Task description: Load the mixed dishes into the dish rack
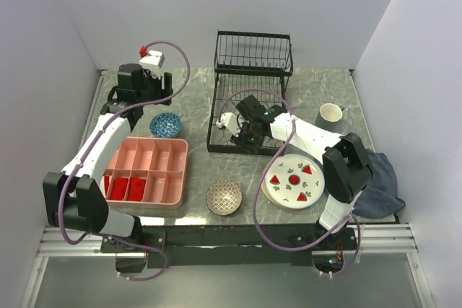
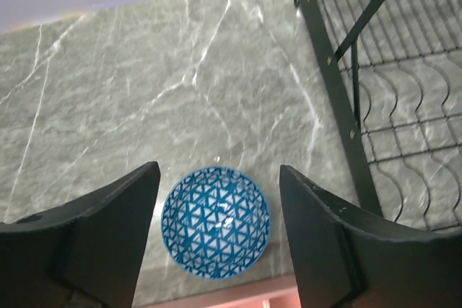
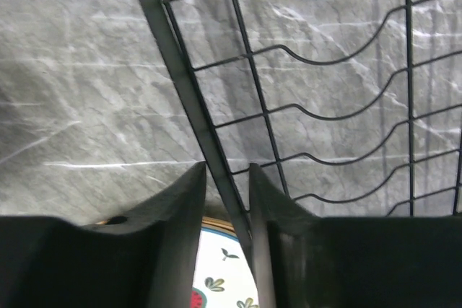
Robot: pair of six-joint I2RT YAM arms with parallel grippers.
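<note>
Left end effector [image 2: 216,243] spread wide above blue bowl [image 2: 215,221], centre-left on bench [image 1: 195,171]. Right end effector [image 3: 227,200] hovering over front rail of dish rack [image 1: 249,95], upper middle.

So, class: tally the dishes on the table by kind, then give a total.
Bowls: 2 (blue bowl, brown bowl)
Plates: 1 (watermelon plate)
Mugs: 1 (mug)
Trays: 1 (pink tray)
Total: 5
</note>
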